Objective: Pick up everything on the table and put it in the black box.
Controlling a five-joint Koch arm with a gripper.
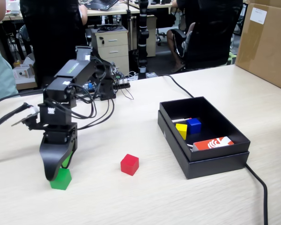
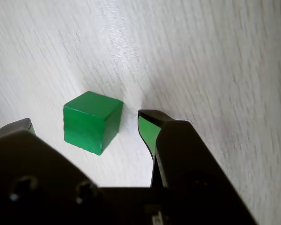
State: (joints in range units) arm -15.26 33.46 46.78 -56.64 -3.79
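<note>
Fingers [image 2: 86, 124] spread apart around a small green wooden cube [image 2: 91, 122].
Cube sits on the pale wood-grain tabletop [image 1: 131, 201], untouched, well apart from the black rectangular box [image 1: 203, 157].

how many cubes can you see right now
4: green cube between the open gripper's jaws, red cube on the wooden table, yellow cube and blue cube inside the black box.

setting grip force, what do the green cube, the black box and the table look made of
Green cube: likely painted wood; faint streaks show under a slightly glossy coat, edges crisp. Plastic is possible.
Black box: looks like matte cardboard, with thin straight walls and no shine.
Table: pale wood-grain surface, probably laminate, with a soft sheen.
The gripper is open around the cube.
</note>
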